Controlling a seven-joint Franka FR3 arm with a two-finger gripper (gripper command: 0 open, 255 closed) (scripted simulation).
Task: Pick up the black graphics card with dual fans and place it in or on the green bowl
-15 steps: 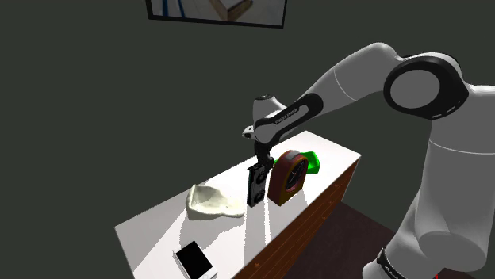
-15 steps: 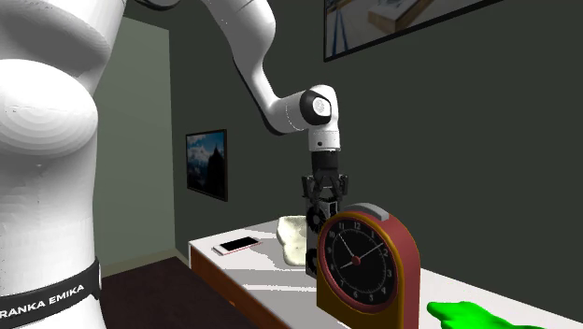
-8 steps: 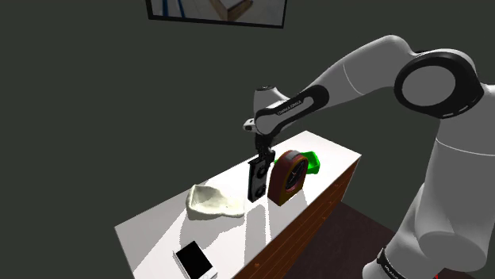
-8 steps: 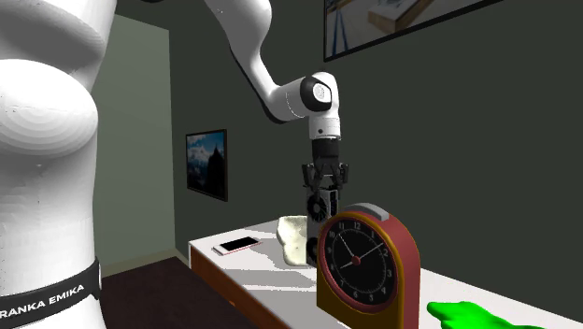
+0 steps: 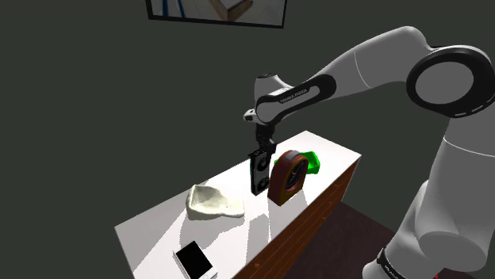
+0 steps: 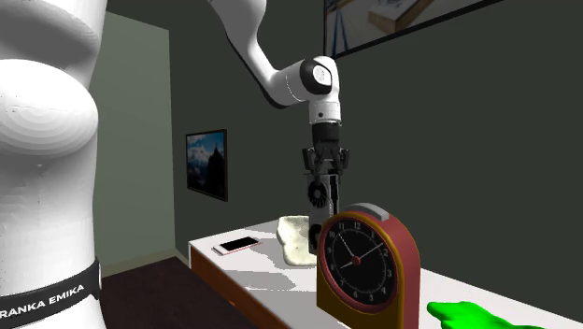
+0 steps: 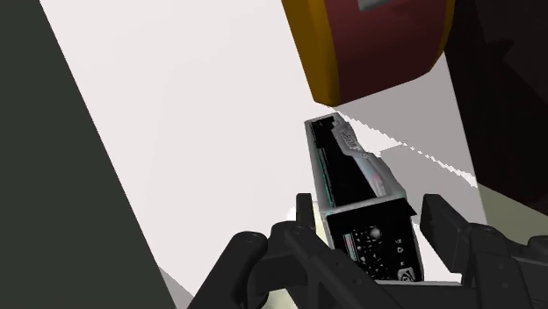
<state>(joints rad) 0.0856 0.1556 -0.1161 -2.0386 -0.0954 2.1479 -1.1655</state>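
Graphics card: the black graphics card [image 5: 259, 174] is hanging upright from the gripper, long side vertical. One round fan is facing the second exterior view [image 6: 319, 194]. In the wrist view the card [image 7: 360, 189] is running away from the fingers toward the white tabletop, its lower end seeming to float clear of the top.
Gripper: the gripper [image 5: 261, 152] [image 6: 323, 176] [image 7: 373, 221] is pointing straight down. Its two fingers [image 7: 303, 213] are pinching the card's upper end from both sides.
Clock: a red-brown clock [image 5: 286, 177] [image 6: 366, 266] [image 7: 378, 44] with an ochre rim is standing just beside the card, on the shoulder view's right. Whether the two are touching cannot be told.
Green bowl: the green bowl [image 5: 314, 161] [image 6: 467, 316] is sitting on the table beyond the clock, toward the far end. The clock is covering part of it, so its inside is not showing clearly.
Cream object: a pale, hollow-looking lump [image 5: 211, 202] [image 6: 296, 238] is lying on the card's other side, apart from it.
Phone: a white phone [image 5: 195, 261] [image 6: 236, 246] is lying flat near the table's end edge.
Table: the white-topped table [image 5: 155, 230] with brown sides is running along a dark wall. Bare top is lying open between card and lump, and between lump and phone.
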